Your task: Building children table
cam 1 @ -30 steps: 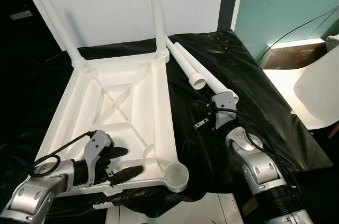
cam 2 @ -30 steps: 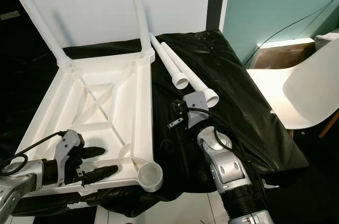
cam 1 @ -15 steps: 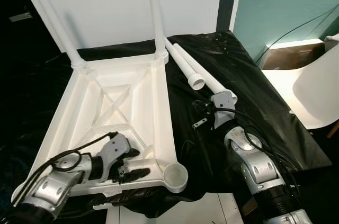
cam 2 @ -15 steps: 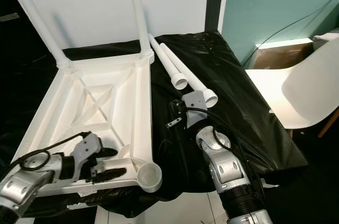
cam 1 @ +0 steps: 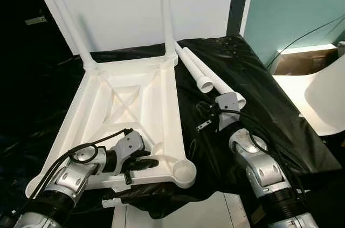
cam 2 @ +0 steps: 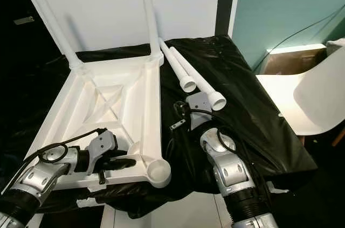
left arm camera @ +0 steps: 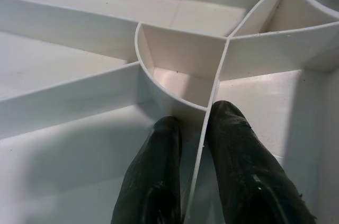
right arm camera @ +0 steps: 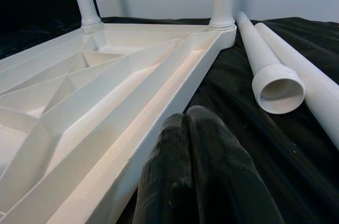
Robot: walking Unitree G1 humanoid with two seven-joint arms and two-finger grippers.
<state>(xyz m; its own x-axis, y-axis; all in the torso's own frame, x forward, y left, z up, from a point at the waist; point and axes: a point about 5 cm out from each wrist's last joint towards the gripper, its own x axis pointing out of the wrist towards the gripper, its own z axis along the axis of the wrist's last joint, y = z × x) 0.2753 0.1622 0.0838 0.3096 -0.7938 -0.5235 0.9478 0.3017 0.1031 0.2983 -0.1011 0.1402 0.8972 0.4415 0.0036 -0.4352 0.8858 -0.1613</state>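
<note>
While the upturned white children's table [cam 1: 135, 104] is lying underside-up on the black sheet [cam 1: 259, 93], the left gripper [cam 1: 144, 163] is working at that table's near edge, beside the empty corner socket [cam 1: 183, 171]. Its fingers [left arm camera: 233, 155] are straddling a thin rib [left arm camera: 204, 144] inside the frame, one on each side, grasping it. Two legs [cam 1: 166, 18] are standing upright in the table's far corners. Just right of the table, two loose legs [cam 1: 207, 77] are lying side by side on the sheet. The right gripper [right arm camera: 198, 144] is hovering near their threaded ends, close beside the table's right edge, its fingers pressed together and holding nothing.
</note>
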